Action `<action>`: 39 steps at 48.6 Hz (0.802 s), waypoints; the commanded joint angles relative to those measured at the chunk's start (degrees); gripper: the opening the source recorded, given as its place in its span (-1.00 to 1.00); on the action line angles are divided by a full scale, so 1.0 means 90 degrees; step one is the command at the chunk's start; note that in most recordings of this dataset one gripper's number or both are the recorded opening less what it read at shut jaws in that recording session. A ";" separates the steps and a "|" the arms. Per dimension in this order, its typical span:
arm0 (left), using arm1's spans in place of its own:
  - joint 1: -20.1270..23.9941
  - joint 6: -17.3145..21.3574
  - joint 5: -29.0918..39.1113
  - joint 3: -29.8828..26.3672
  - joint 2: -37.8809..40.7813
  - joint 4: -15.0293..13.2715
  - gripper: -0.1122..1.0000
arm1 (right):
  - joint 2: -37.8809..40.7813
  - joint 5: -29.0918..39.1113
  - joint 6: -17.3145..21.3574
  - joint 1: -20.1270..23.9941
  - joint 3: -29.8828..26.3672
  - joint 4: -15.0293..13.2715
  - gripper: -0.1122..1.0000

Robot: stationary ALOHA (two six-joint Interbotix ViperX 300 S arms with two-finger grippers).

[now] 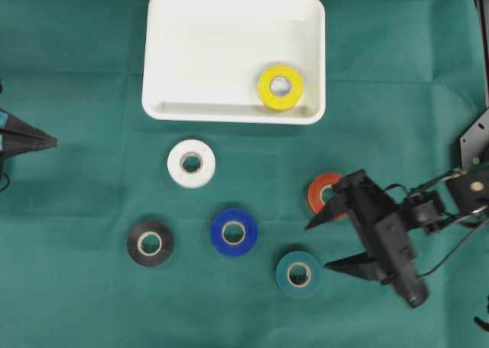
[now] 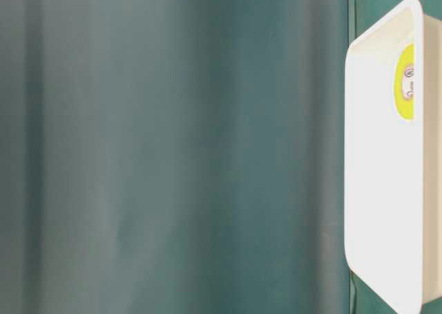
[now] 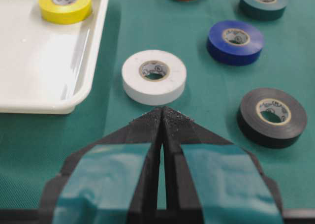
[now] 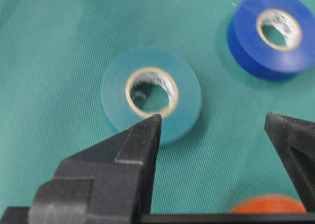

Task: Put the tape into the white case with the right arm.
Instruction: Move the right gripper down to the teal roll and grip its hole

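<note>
Two black fingers (image 4: 142, 150) of the right gripper (image 1: 335, 242) fill the foreground of its wrist view, spread wide and holding nothing. Just beyond their tips a teal tape roll (image 1: 299, 273) lies flat on the green cloth (image 1: 76, 302), with an orange roll (image 1: 324, 193) beside the upper finger. Blue (image 1: 234, 232), black (image 1: 150, 243) and white (image 1: 191, 163) rolls lie further left. A yellow roll (image 1: 280, 86) sits inside the white case (image 1: 199, 50). At the far left, the left gripper (image 3: 162, 116) is closed, empty.

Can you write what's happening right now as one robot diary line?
right gripper: open, empty, near green tape | left gripper: shut, idle | yellow tape: in white case
</note>
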 commanded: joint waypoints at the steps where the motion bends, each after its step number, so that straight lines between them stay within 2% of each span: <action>1: -0.0010 0.0000 -0.0049 -0.0078 0.0049 0.0000 -0.79 | 0.0225 -0.0049 0.0000 0.0039 -0.0361 -0.0010 0.24; 17: -0.0010 -0.0010 -0.0049 -0.0068 0.0049 0.0010 -0.79 | 0.0732 -0.0020 0.0010 0.0039 -0.0889 -0.0010 0.24; 39: -0.0010 -0.0010 -0.0049 -0.0059 0.0049 0.0000 -0.79 | 0.1123 -0.0010 0.0020 0.0049 -0.1016 -0.0010 0.23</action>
